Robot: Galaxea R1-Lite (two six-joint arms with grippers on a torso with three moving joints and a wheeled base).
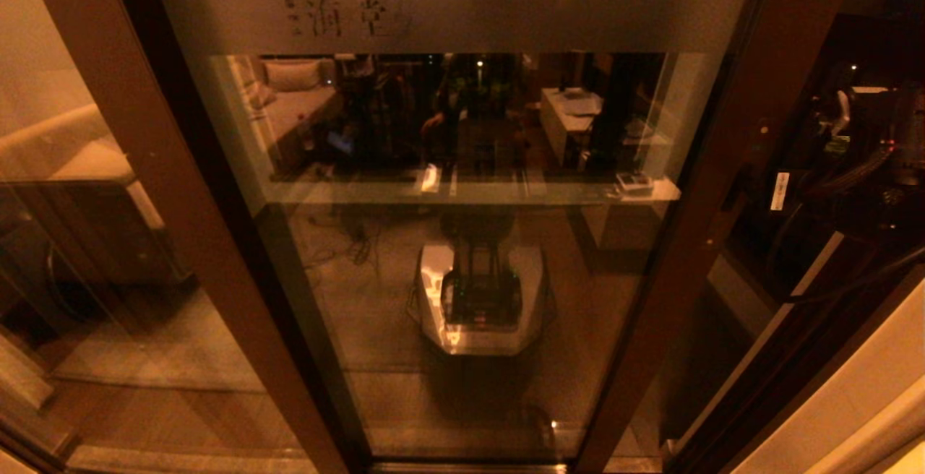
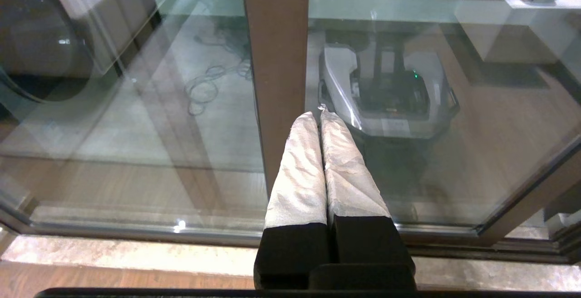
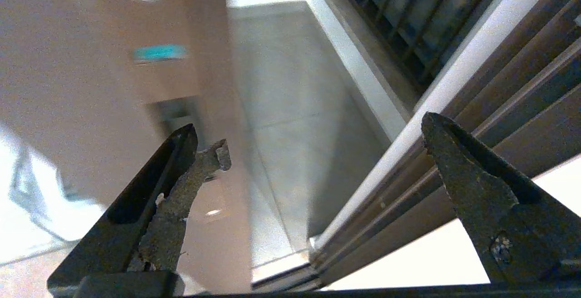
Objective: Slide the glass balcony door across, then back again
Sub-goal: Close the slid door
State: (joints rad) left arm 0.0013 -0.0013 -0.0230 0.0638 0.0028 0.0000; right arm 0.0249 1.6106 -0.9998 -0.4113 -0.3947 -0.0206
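your right gripper [image 3: 313, 139] is gaping empty beside the glass balcony door [image 1: 462, 243], seemingly mid-slide; next you're needing frame contact.

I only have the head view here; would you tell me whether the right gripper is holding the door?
Observer: No. The right gripper is open, with nothing between its fingers.
Operator: Thank you. And where is the left gripper?
Observer: The left gripper is shut, and it points at the brown post on the left of the door.
Operator: What lies past the right gripper?
Observer: A tiled floor and a railing with dark bars.
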